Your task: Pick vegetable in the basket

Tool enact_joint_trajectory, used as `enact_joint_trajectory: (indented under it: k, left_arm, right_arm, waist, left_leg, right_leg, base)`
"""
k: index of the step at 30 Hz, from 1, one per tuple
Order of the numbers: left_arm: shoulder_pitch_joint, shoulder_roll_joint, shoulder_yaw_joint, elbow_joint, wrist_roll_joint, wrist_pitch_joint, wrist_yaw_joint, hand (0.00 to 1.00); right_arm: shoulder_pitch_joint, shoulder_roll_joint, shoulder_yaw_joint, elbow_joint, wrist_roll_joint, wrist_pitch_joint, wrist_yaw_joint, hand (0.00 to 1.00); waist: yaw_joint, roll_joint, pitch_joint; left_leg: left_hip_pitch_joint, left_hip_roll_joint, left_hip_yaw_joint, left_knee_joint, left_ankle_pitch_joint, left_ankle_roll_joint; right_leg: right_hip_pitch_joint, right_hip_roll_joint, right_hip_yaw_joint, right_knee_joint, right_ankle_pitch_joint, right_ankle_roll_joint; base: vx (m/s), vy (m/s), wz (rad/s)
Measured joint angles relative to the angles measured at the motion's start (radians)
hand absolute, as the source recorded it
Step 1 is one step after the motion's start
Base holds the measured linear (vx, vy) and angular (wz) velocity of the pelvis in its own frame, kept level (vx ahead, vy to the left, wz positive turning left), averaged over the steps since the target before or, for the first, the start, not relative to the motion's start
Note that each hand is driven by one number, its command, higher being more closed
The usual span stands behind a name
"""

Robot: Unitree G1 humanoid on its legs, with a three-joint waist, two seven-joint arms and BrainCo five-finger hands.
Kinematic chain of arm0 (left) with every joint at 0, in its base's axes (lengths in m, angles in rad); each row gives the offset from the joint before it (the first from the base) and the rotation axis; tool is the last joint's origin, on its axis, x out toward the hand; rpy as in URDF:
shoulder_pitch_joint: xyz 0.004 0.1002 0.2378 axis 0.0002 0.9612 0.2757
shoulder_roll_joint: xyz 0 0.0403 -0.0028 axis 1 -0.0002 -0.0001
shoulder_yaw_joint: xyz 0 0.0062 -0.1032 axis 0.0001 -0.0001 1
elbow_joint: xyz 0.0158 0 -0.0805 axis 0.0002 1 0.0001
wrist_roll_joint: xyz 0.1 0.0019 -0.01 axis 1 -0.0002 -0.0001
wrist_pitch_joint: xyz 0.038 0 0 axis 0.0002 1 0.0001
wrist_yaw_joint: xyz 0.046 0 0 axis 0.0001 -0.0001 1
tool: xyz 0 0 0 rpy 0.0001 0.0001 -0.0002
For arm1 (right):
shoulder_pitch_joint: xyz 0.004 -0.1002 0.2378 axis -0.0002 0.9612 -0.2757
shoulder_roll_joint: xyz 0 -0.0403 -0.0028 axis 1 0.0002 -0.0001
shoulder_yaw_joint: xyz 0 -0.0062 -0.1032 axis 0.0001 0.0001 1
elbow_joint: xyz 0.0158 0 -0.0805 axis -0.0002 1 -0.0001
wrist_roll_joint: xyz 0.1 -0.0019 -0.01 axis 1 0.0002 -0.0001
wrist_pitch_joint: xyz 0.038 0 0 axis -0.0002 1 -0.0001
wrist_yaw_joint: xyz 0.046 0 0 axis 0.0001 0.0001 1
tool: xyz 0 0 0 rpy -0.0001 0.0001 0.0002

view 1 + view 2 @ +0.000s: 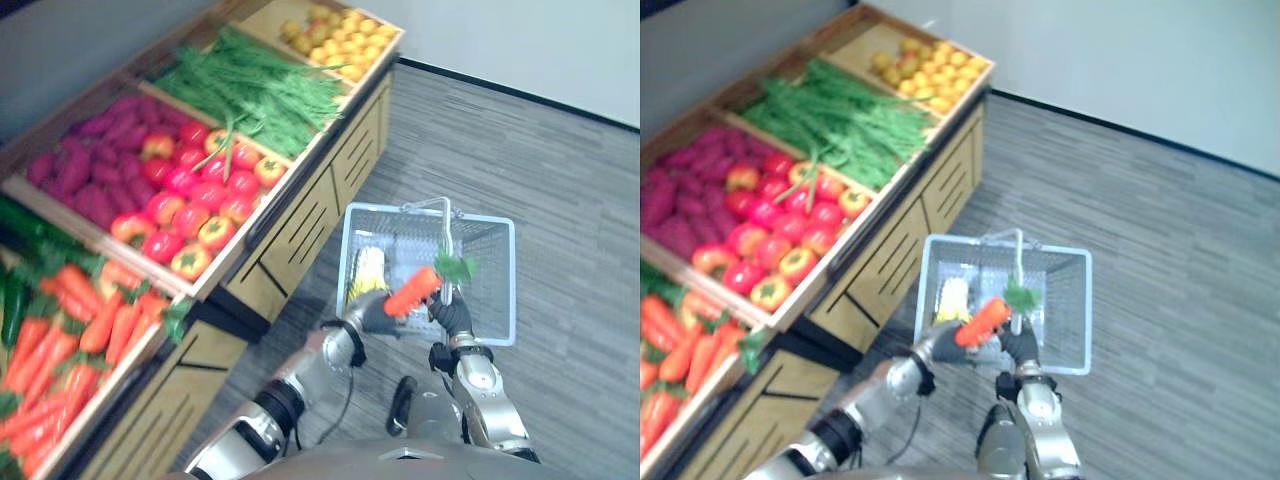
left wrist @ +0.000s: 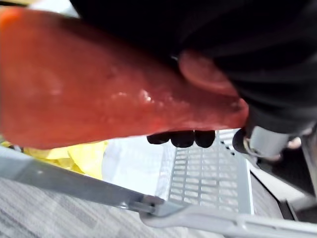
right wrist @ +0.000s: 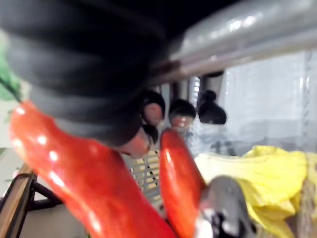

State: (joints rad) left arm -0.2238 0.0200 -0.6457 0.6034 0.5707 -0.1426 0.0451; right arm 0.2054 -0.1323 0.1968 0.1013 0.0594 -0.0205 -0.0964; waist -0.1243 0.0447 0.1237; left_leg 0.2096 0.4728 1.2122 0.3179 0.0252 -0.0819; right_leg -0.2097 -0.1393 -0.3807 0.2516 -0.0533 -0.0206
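— Where the two arms meet at lower centre of the left eye view, what is that orange thing?

— It is a carrot (image 1: 410, 293), glossy orange and tapered, with a frilly green top at its upper right end. The left hand (image 1: 372, 312) has its fingers wrapped round the lower end. The carrot hangs tilted over the near side of the basket (image 1: 492, 275) and is not yet lying in it.

— And the basket?

— Pale wire mesh, right of centre, seen against the grey floor (image 1: 560, 150). Its handle (image 1: 447, 232) stands up. The right hand (image 1: 452, 316) is clenched on the handle's lower end, just beside the carrot's leaves. Yellow cabbage (image 1: 366, 272) lies inside by the left wall.

— What else is around?

— A wooden stall (image 1: 300, 225) runs down the left. It holds yellow fruit (image 1: 335, 35) at the top, then greens (image 1: 250, 90), purple roots (image 1: 85, 165) and tomatoes (image 1: 195, 205). A bin of carrots (image 1: 70, 330) sits at lower left.

— The left wrist view?

— The carrot lies across the upper half, very close, and its skin is shiny. Dark fingertips (image 2: 183, 139) curl under it. Below them are the basket's rim and mesh, with the cabbage at the left.

— And the right wrist view?

— The handle crosses the upper right, and that hand's fingertips (image 3: 212, 113) are curled beneath it. The carrot is at lower left and the cabbage at lower right. The handle and the right hand crowd the carrot's leafy end.
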Motion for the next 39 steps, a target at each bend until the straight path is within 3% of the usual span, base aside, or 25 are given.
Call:
enact_joint_trajectory:
  k: [1, 2, 3, 4, 5, 6, 7, 8, 9, 11, 13, 16, 18, 23, 24, 27, 33, 36, 39]
  left_arm:
    - [0.001, 0.002, 0.000, 0.006, -0.012, 0.000, 0.006, 1.00]
    - [0.000, 0.007, 0.002, 0.006, -0.015, -0.002, 0.012, 1.00]
    - [-0.001, 0.013, 0.003, 0.006, -0.017, -0.004, 0.023, 1.00]
    - [0.001, 0.035, 0.003, 0.005, -0.034, -0.013, 0.044, 1.00]
    - [0.001, 0.055, 0.011, 0.000, -0.034, -0.022, 0.052, 1.00]
    - [0.001, 0.065, 0.011, -0.004, -0.034, -0.025, 0.058, 1.00]
    - [0.001, 0.073, 0.024, -0.016, -0.031, -0.025, 0.081, 1.00]
    - [0.001, 0.074, 0.026, -0.015, -0.029, -0.024, 0.087, 1.00]
    - [0.001, 0.072, 0.031, -0.014, -0.028, -0.018, 0.093, 1.00]
    - [0.000, 0.067, 0.032, -0.012, -0.029, -0.012, 0.096, 1.00]
    - [-0.010, 0.066, 0.041, -0.007, -0.029, 0.006, 0.109, 1.00]
    - [-0.030, 0.069, 0.038, 0.009, -0.028, 0.028, 0.110, 1.00]
    - [-0.039, 0.062, 0.011, 0.009, -0.028, 0.025, 0.076, 1.00]
    - [-0.037, 0.025, -0.032, 0.077, 0.004, 0.017, 0.035, 1.00]
    - [-0.036, 0.025, -0.031, 0.108, 0.011, 0.014, 0.025, 0.00]
    - [-0.037, 0.024, 0.023, 0.217, 0.059, 0.033, 0.034, 0.00]
    - [-0.043, 0.035, 0.085, 0.245, 0.082, 0.061, 0.075, 0.00]
    - [-0.045, 0.065, 0.088, 0.183, 0.024, 0.051, 0.077, 0.00]
    - [-0.035, 0.111, 0.087, -0.008, -0.055, 0.016, 0.078, 0.00]
  right_arm:
    - [-0.002, -0.011, 0.016, -0.004, 0.013, 0.002, 0.000, 1.00]
    - [-0.015, -0.016, 0.027, -0.004, 0.021, 0.002, 0.000, 1.00]
    - [-0.023, -0.022, 0.039, -0.002, 0.035, 0.003, 0.000, 1.00]
    - [-0.042, -0.048, 0.079, -0.001, 0.054, 0.005, 0.002, 1.00]
    - [-0.059, -0.074, 0.116, -0.001, 0.078, 0.004, 0.004, 1.00]
    - [-0.066, -0.083, 0.130, -0.001, 0.088, 0.005, 0.005, 1.00]
    - [-0.091, -0.092, 0.142, -0.001, 0.126, 0.005, 0.016, 1.00]
    - [-0.094, -0.091, 0.144, 0.000, 0.132, 0.005, 0.017, 1.00]
    - [-0.091, -0.098, 0.151, -0.005, 0.160, 0.004, 0.022, 1.00]
    - [-0.091, -0.120, 0.159, -0.011, 0.201, 0.005, 0.036, 1.00]
    - [-0.067, -0.127, 0.175, -0.063, 0.251, 0.007, 0.058, 1.00]
    - [-0.002, -0.123, 0.224, -0.167, 0.320, 0.007, 0.103, 1.00]
    - [0.046, -0.115, 0.275, -0.251, 0.353, 0.002, 0.172, 1.00]
    - [0.091, -0.067, 0.281, -0.260, 0.377, -0.003, 0.249, 1.00]
    - [0.108, -0.064, 0.274, -0.236, 0.387, -0.003, 0.249, 1.00]
    - [0.130, -0.061, 0.263, -0.180, 0.389, 0.006, 0.249, 1.00]
    - [0.177, -0.048, 0.224, -0.143, 0.389, 0.006, 0.235, 1.00]
    - [0.191, -0.023, 0.138, -0.128, 0.386, 0.005, 0.215, 1.00]
    - [0.179, 0.009, 0.022, -0.030, 0.318, -0.005, 0.178, 1.00]
  waist:
    - [0.005, -0.013, 0.007]
    - [0.017, -0.029, 0.019]
    - [0.025, -0.031, 0.020]
    - [0.041, -0.030, 0.021]
    - [0.058, -0.019, 0.027]
    - [0.063, -0.013, 0.028]
    - [0.069, 0.024, 0.031]
    - [0.074, 0.021, 0.034]
    - [0.076, 0.020, 0.034]
    - [0.082, 0.002, 0.035]
    - [0.081, 0.006, 0.041]
    - [0.081, 0.010, 0.044]
    - [0.078, 0.010, 0.044]
    - [0.075, -0.008, 0.048]
    - [0.078, -0.019, 0.044]
    - [0.075, -0.044, 0.045]
    - [0.054, -0.047, 0.047]
    - [0.046, -0.046, 0.047]
    - [0.032, -0.039, 0.043]
  left_leg:
    - [-0.017, -0.018, -0.162, 0.040, -0.005, 0.028]
    - [-0.056, -0.093, -0.392, 0.039, -0.107, 0.013]
    - [-0.076, -0.152, -0.535, 0.032, -0.165, 0.009]
    - [-0.113, -0.257, -0.787, 0.028, -0.246, 0.008]
    - [-0.135, -0.325, -0.963, 0.017, -0.298, 0.016]
    - [-0.148, -0.348, -1.035, 0.004, -0.311, 0.019]
    - [-0.194, -0.373, -1.160, -0.070, -0.322, 0.035]
    - [-0.190, -0.373, -1.151, -0.068, -0.330, 0.035]
    - [-0.190, -0.370, -1.114, -0.082, -0.335, 0.054]
    - [-0.173, -0.397, -1.089, -0.108, -0.310, 0.051]
    - [-0.173, -0.416, -1.083, -0.116, -0.293, 0.049]
    - [-0.141, -0.423, -1.085, -0.149, -0.268, 0.040]
    - [-0.125, -0.428, -1.092, -0.168, -0.256, 0.044]
    - [-0.124, -0.442, -1.123, -0.201, -0.251, 0.057]
    - [-0.125, -0.445, -1.128, -0.207, -0.246, 0.064]
    - [-0.118, -0.442, -1.127, -0.210, -0.251, 0.052]
    - [-0.117, -0.429, -1.122, -0.211, -0.251, 0.041]
    - [-0.112, -0.418, -1.125, -0.214, -0.249, 0.037]
    - [-0.096, -0.415, -1.136, -0.232, -0.239, 0.038]
  right_leg:
    - [0.012, 0.014, 0.068, -0.041, 0.017, -0.006]
    - [0.011, 0.011, 0.127, -0.070, 0.031, -0.019]
    - [0.011, 0.017, 0.167, -0.089, 0.045, -0.027]
    - [0.012, 0.043, 0.243, -0.128, 0.070, -0.033]
    - [0.023, 0.078, 0.301, -0.161, 0.087, -0.033]
    - [0.030, 0.098, 0.327, -0.184, 0.102, -0.035]
    - [0.042, 0.146, 0.367, -0.246, 0.126, -0.029]
    - [0.044, 0.147, 0.376, -0.257, 0.129, -0.025]
    - [0.040, 0.148, 0.399, -0.241, 0.163, 0.014]
    - [0.064, 0.133, 0.431, -0.293, 0.209, 0.032]
    - [0.076, 0.119, 0.451, -0.349, 0.243, 0.043]
    - [0.097, 0.109, 0.449, -0.349, 0.244, 0.044]
    - [0.106, 0.104, 0.447, -0.349, 0.244, 0.044]
    - [0.103, 0.087, 0.425, -0.355, 0.243, 0.049]
    - [0.103, 0.084, 0.422, -0.355, 0.242, 0.051]
    - [0.111, 0.085, 0.420, -0.356, 0.233, 0.061]
    - [0.108, 0.098, 0.418, -0.356, 0.232, 0.059]
    - [0.113, 0.106, 0.399, -0.356, 0.229, 0.055]
    - [0.117, 0.106, 0.390, -0.355, 0.234, 0.049]
  base:
    - [-0.03, 0.024, -1.45]
    - [-0.05, 0.074, -1.40]
    - [-0.03, 0.088, -1.76]
    - [-0.03, 0.128, -2.03]
    - [-0.02, 0.103, -2.01]
    - [-0.07, 0.179, -2.00]
    - [-0.06, 0.119, -1.35]
    - [-0.03, 0.145, -1.27]
    - [0.04, 0.078, -0.45]
    - [0.15, 0.159, -0.41]
    - [0.11, 0.106, -0.23]
    - [0.06, 0.058, -0.01]
    - [0.00, 0.022, 0.05]
    - [-0.08, 0.020, 0.17]
    - [-0.12, 0.000, 0.24]
    - [-0.10, -0.024, 0.03]
    - [-0.03, -0.038, -0.04]
    - [0.03, -0.028, 0.05]
    - [0.05, 0.005, 0.08]
